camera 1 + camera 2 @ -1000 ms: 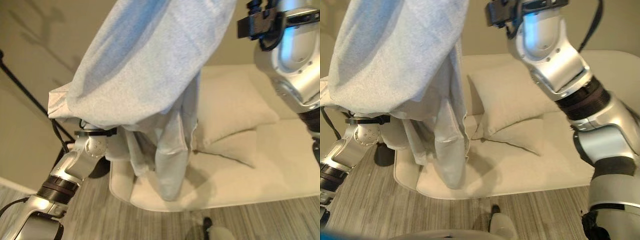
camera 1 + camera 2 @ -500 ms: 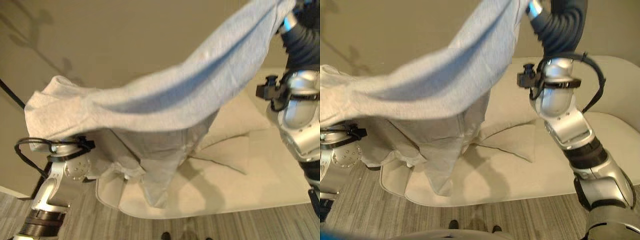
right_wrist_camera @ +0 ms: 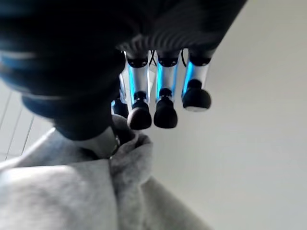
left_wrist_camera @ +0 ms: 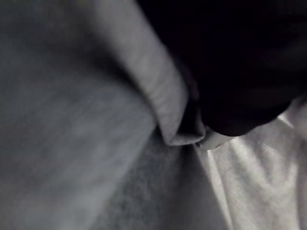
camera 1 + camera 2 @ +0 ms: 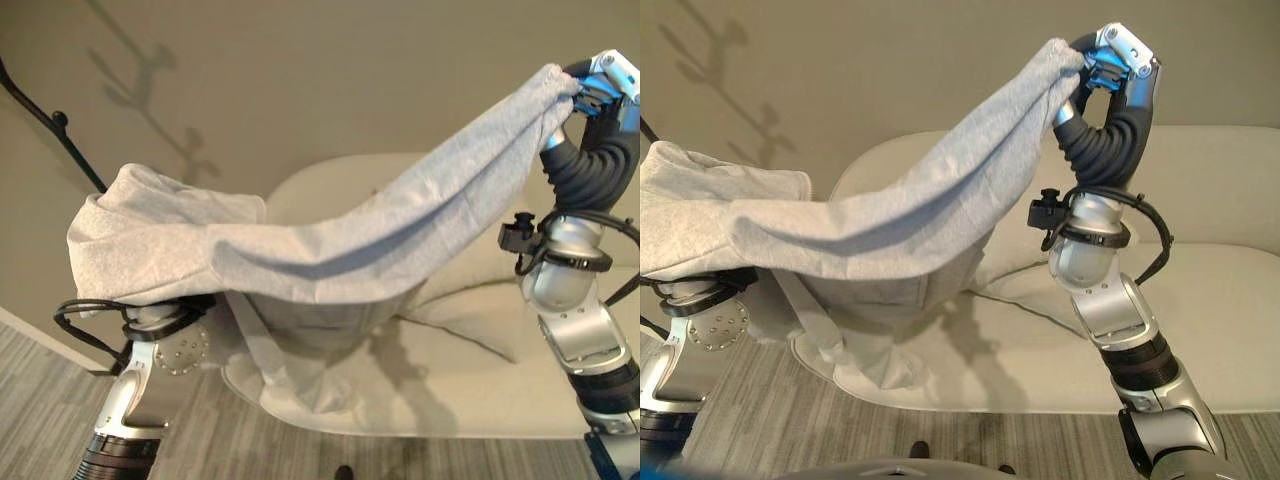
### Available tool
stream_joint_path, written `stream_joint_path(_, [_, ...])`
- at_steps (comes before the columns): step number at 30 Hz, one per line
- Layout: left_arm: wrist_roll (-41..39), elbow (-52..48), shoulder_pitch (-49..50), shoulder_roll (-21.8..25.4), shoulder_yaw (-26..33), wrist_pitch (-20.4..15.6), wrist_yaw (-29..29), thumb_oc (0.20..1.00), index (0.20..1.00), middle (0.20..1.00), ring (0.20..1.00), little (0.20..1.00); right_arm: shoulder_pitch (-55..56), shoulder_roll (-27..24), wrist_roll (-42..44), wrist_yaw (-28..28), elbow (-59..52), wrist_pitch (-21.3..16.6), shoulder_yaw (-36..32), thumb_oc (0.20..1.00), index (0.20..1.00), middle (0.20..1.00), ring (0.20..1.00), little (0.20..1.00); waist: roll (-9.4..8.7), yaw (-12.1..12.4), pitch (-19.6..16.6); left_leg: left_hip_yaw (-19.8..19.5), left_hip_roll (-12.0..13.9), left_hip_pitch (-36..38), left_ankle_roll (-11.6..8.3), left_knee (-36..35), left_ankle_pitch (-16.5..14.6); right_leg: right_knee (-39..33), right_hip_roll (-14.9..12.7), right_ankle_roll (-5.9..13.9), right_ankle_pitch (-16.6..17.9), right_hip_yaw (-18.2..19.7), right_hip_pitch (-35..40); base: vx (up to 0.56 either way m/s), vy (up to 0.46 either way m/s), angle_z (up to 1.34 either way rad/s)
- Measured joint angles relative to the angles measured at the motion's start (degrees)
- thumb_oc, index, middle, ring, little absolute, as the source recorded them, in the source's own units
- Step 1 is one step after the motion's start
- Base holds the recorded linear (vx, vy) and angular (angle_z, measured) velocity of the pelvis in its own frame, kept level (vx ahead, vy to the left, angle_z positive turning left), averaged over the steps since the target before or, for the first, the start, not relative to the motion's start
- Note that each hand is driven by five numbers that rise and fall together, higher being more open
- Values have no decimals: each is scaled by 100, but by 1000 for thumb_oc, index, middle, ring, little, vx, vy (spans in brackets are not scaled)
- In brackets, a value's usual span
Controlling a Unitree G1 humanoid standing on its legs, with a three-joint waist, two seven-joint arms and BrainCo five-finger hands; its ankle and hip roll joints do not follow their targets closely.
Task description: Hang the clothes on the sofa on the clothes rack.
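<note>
A light grey sweatshirt (image 5: pixel 330 240) hangs stretched in the air between my two arms, in front of the cream sofa (image 5: pixel 480 390). My right hand (image 5: pixel 1118 62) is raised high at the upper right, its fingers (image 3: pixel 165 103) and thumb curled on the cloth's ribbed edge (image 3: pixel 129 148). The garment's bunched left end (image 5: pixel 140 240) covers my left hand (image 4: pixel 240 72), whose dark cover shows against a grey hem (image 4: pixel 168 110) in the left wrist view. The clothes rack's black pole (image 5: pixel 55 130) slants at the far upper left, behind the cloth's left end.
A cream cushion (image 5: pixel 1040 290) lies on the sofa seat under the stretched cloth. A beige wall rises behind the sofa, with the rack's shadow on it. Grey striped floor (image 5: pixel 220 440) runs in front of the sofa.
The camera has tilted up. My right hand has brought its end of the sweatshirt lower and out to the right, so the hanging bundle is now spread into a long span.
</note>
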Motion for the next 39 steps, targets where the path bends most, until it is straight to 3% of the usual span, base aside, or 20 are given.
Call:
stream_joint_path(11, [153, -192, 194, -214, -402, -265, 256, 200, 200, 200, 200, 200, 356, 151, -618, -412, -5, 146, 4, 200, 200, 200, 200, 200, -37, -84, 129, -181, 44, -317, -64, 236, 51, 728, 14, -119, -354, -155, -513, -84, -25, 8])
stream_joint_path(14, [138, -218, 198, -209, -409, -317, 248, 200, 200, 200, 200, 200, 392, 162, -619, -433, -6, 141, 2, 200, 200, 200, 200, 200, -192, -168, 175, -14, 50, -343, -30, 228, -66, 1791, -52, -229, -857, 3, -1063, -49, 37, -25])
stream_joint_path(15, [113, -224, 187, -208, -435, -351, 248, 200, 200, 200, 200, 200, 455, 179, -631, -442, -15, 131, -1, 200, 200, 200, 200, 200, -284, -228, 129, 175, 79, -225, -233, -43, -213, 1723, -124, -359, -814, 2, -1095, -39, 69, 11])
stream_joint_path(16, [106, -207, 88, -203, -541, -394, 238, 200, 200, 200, 200, 200, 614, 236, -661, -438, -59, 141, -72, 200, 200, 200, 200, 200, -565, -357, 142, 421, -93, -251, 79, 559, -343, 1495, -437, -352, -658, -77, -998, 5, 66, 11])
stream_joint_path(17, [103, -216, 53, -193, -637, -447, 213, 200, 200, 200, 200, 200, 724, 173, -669, -436, -156, 156, -178, 200, 200, 200, 200, 200, -610, -405, 96, 602, -131, -79, 170, 864, -425, 1399, -521, -257, -586, -68, -897, 12, 80, 32])
stream_joint_path(19, [99, -220, -68, -447, -920, -496, 138, 200, 200, 200, 200, 200, 725, 170, -687, -630, -531, 173, -627, 200, 200, 200, 200, 200, -80, -659, -27, 569, 15, 539, 153, 69, -330, 1262, -317, -173, -557, -298, -659, 40, 61, 47])
stream_joint_path(23, [-21, -143, -69, -395, -1123, -487, 60, 200, 200, 200, 200, 200, 822, 196, -697, -610, -409, 182, -582, 200, 200, 200, 200, 200, -110, -594, -63, 387, -5, 499, 147, 114, -330, 1008, -342, -42, -508, -311, -471, 7, -10, 32])
stream_joint_path(25, [-78, -129, -169, -412, -1124, -491, 14, 200, 200, 200, 200, 200, 787, 238, -718, -635, -258, 193, -462, 200, 200, 200, 200, 200, -274, -460, -3, 404, -52, -36, -114, 1057, -497, 1226, -380, -44, -651, -156, -691, -82, -27, 3])
stream_joint_path(26, [-82, -104, -223, -419, -1128, -494, 1, 200, 200, 200, 200, 200, 786, 215, -726, -609, -248, 203, -420, 200, 200, 200, 200, 200, -330, -397, 23, 399, -92, -257, -147, 1457, -465, 1249, -406, -43, -644, -171, -673, 48, 59, 21])
stream_joint_path(27, [-114, 78, -379, -463, -1193, -499, -23, 200, 200, 200, 200, 200, 739, 213, -808, -622, -207, 203, -413, 200, 200, 200, 200, 200, -355, -314, 65, 405, -66, -771, -253, 2446, -394, 1359, -393, -131, -701, -175, -671, 76, 68, 39])
stream_joint_path(28, [-119, 186, -475, -472, -1299, -496, -40, 200, 200, 200, 200, 200, 742, 217, -835, -630, -208, 207, -412, 200, 200, 200, 200, 200, -382, -323, 83, 435, -54, -1052, -444, 2862, -189, 1332, -427, -162, -716, -239, -605, 141, 92, 56])
stream_joint_path(29, [-122, 298, -567, -486, -1430, -514, -92, 200, 200, 200, 200, 200, 790, 214, -845, -630, -227, 222, -437, 200, 200, 200, 200, 200, -550, -385, 162, 708, 14, -1185, -367, 2956, -118, 1197, -578, -309, -629, -424, -506, 103, 82, 63])
stream_joint_path(30, [-124, 290, -558, -482, -1518, -546, -132, 200, 200, 200, 200, 200, 855, 209, -845, -631, -276, 232, -441, 200, 200, 200, 200, 200, -559, -399, 140, 1153, 123, -1104, -195, 2475, -255, 1112, -650, -299, -629, -616, -436, 142, 135, 57])
stream_joint_path(31, [-121, 285, -558, -485, -1519, -617, -154, 200, 200, 200, 200, 200, 857, 205, -850, -633, -294, 230, -459, 200, 200, 200, 200, 200, -545, -451, 140, 1223, 132, -1105, -165, 2236, -292, 1130, -657, -304, -633, -641, -466, 146, 162, 33])
stream_joint_path(33, [-125, 310, -583, -485, -1524, -679, -198, 200, 200, 200, 200, 200, 864, 217, -850, -663, -328, 249, -459, 200, 200, 200, 200, 200, -522, -488, 135, 1227, 173, -1031, -150, 1476, -279, 1053, -694, -305, -632, -638, -521, 158, 182, 12])
stream_joint_path(34, [-127, 361, -667, -489, -1591, -687, -250, 200, 200, 200, 200, 200, 864, 213, -850, -699, -339, 253, -465, 200, 200, 200, 200, 200, -487, -584, 117, 1197, 337, -943, -102, 825, -228, 947, -695, -309, -628, -623, -526, 225, 278, 18])
stream_joint_path(36, [-131, 581, -833, -529, -1741, -714, -295, 200, 200, 200, 200, 200, 866, 211, -850, -739, -339, 276, -476, 200, 200, 200, 200, 200, -388, -647, 84, 1150, 629, -885, -75, 254, -170, 922, -705, -319, -611, -525, -536, 173, 230, 13])
stream_joint_path(39, [-148, 869, -891, -695, -1955, -722, -289, 200, 200, 200, 200, 200, 879, 205, -845, -837, -208, 310, -478, 200, 200, 200, 200, 200, -255, -627, 128, 406, 1161, -886, -295, 39, -44, 881, -720, -216, -588, 146, -486, 119, 298, -27])
